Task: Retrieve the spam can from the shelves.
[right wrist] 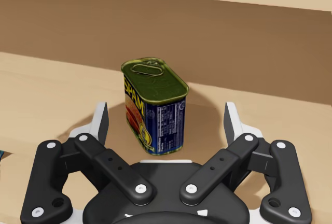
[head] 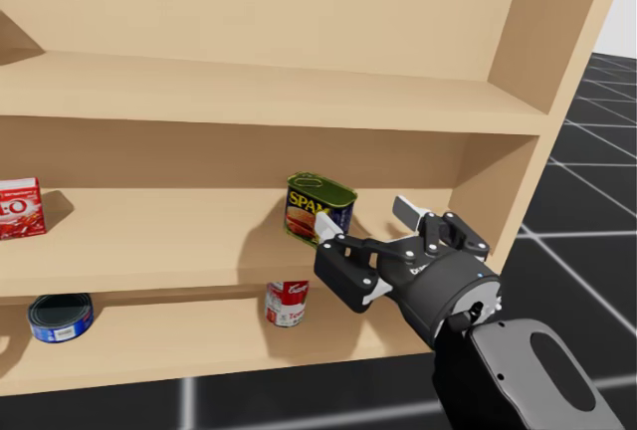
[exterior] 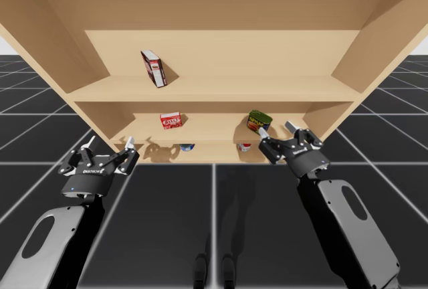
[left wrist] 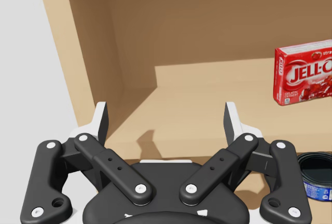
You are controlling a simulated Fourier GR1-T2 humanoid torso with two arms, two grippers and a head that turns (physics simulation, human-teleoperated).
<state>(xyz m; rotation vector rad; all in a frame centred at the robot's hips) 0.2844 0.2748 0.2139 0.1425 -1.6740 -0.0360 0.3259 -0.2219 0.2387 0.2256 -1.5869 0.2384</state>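
Observation:
The spam can is a dark blue tin with a yellow-green top and stands tilted on the middle shelf. It also shows in the high view as the spam can and in the head view as the spam can. My right gripper is open, just in front of the can and in line with it, fingers apart from its sides. That right gripper sits at the shelf's front edge, as the right gripper in the head view. My left gripper hangs open and holds nothing at the shelves' left end, left gripper.
A red gelatin box stands on the middle shelf, further left of the can. A red and white box leans on the upper shelf. On the bottom shelf are a flat blue can and a red and white soup can. The shelves' right wall is close to my right arm.

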